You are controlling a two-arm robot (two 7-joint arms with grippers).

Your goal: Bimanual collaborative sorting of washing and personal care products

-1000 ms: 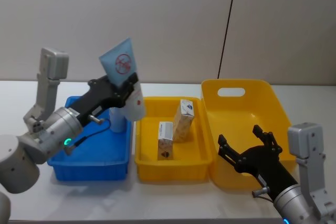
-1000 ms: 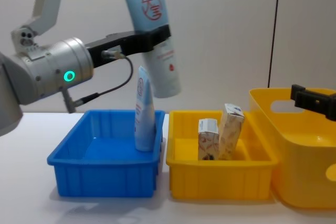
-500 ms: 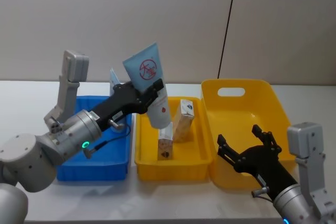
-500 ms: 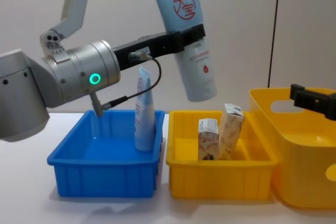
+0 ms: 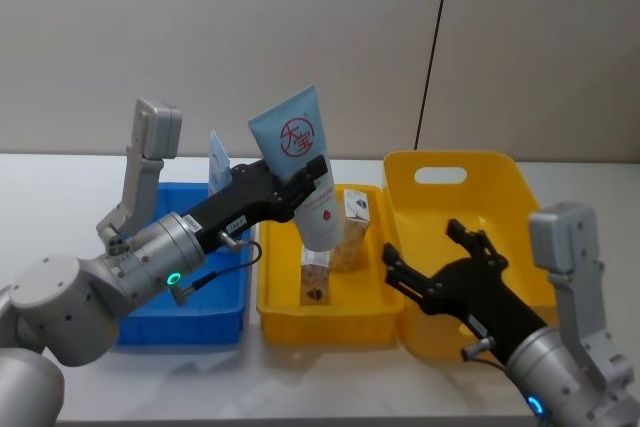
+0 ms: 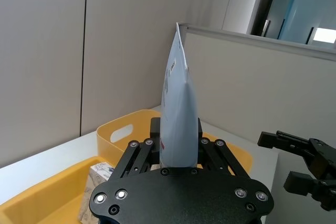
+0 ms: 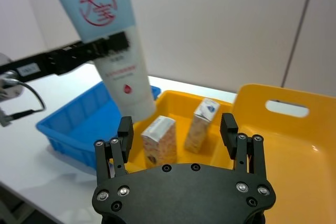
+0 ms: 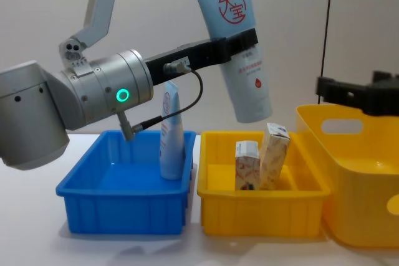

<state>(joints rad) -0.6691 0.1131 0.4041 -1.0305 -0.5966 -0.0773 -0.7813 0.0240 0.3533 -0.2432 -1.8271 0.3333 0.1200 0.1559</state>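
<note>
Grey wall (image 8: 293, 23), left pincer (image 8: 240, 37) clamping logo tube (image 8: 229, 5)

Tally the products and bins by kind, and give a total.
Tubes: 2, logo tube in left gripper, standing tube in blue bin
Boxes: 2
Blue bins: 1
Yellow bins: 2
Total: 7

Two boxes (image 8: 247, 166) crowd the middle yellow bin (image 8: 262, 213).
</note>
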